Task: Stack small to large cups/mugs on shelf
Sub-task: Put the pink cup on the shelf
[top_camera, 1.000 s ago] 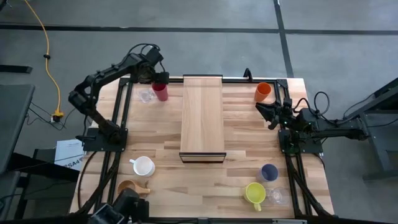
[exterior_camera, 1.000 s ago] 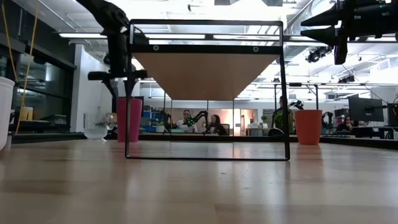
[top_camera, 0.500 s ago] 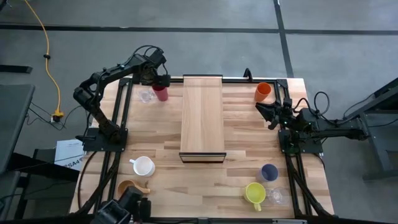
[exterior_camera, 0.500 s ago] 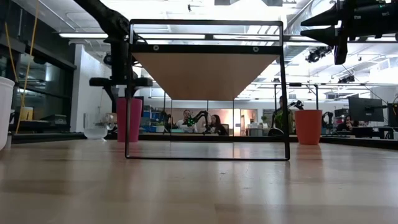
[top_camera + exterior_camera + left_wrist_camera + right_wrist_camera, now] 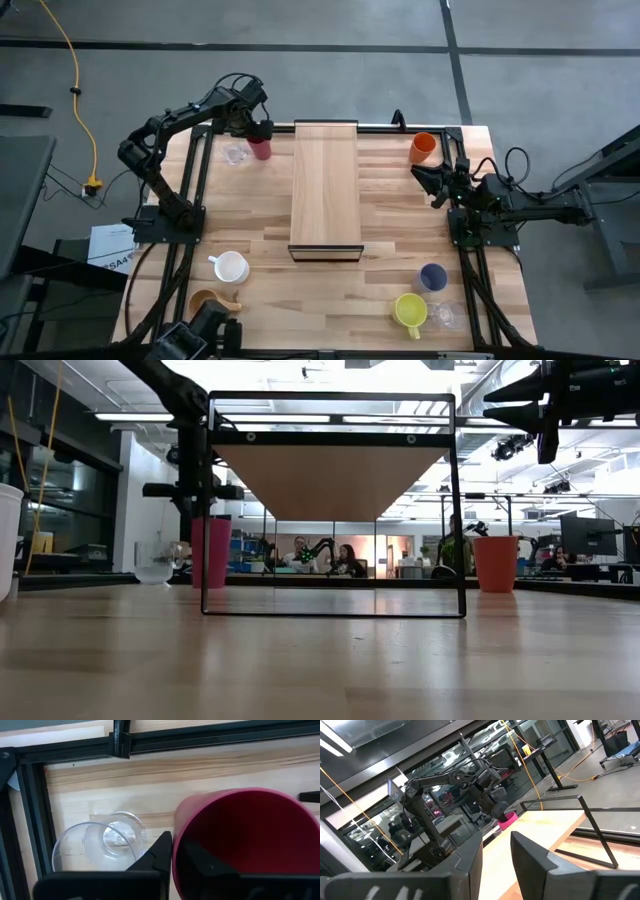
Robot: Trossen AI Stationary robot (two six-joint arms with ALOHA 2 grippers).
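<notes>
Left gripper (image 5: 203,512) down over red tumbler (image 5: 208,552), jaws pinching its rim. Orange tumbler (image 5: 495,564) far right on tabletop (image 5: 320,660).

The shelf (image 5: 324,185) stands mid-worktop (image 5: 385,300). A tumbler (image 5: 260,149) and glass (image 5: 235,154) sit at its far left, another tumbler (image 5: 422,148) far right, remaining cups along the near edge.

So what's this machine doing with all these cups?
The left hand has closed on the rim of the red tumbler at the table's far left corner, beside a clear glass; the tumbler sits on the table. The right hand waits near the orange tumbler, holding nothing. The shelf in the middle has no cups on it yet. The white mug, yellow mug and lavender-blue tumbler sit untouched at the near side.
</notes>
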